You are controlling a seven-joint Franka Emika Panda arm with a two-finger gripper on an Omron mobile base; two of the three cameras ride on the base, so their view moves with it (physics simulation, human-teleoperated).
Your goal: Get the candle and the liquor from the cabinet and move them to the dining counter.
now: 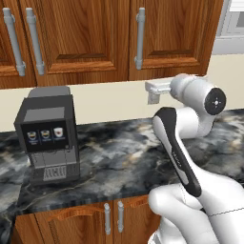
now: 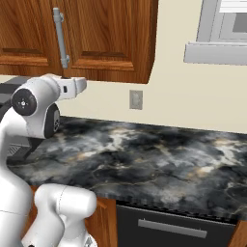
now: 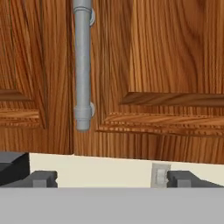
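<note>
The cabinet (image 1: 95, 38) hangs on the wall above the worktop, its reddish-brown raised-panel doors all shut. In the hand view a long grey bar handle (image 3: 82, 65) runs down the door's left part, above and left of my gripper (image 3: 116, 179). The gripper stands open, its two dark fingertips far apart with nothing between them. It hovers in front of the cabinet doors, well away from the cream wall (image 1: 151, 91), below the handle (image 2: 60, 38). The candle and the liquor are hidden. The dining counter is out of view.
A dark coffee machine (image 1: 47, 136) stands on the marbled worktop (image 1: 119, 157) at the left. A wall outlet (image 2: 136, 99) sits on the cream backsplash right of the hand. A grey window frame (image 2: 222, 34) is at the upper right. Base cabinets (image 1: 86, 219) lie below.
</note>
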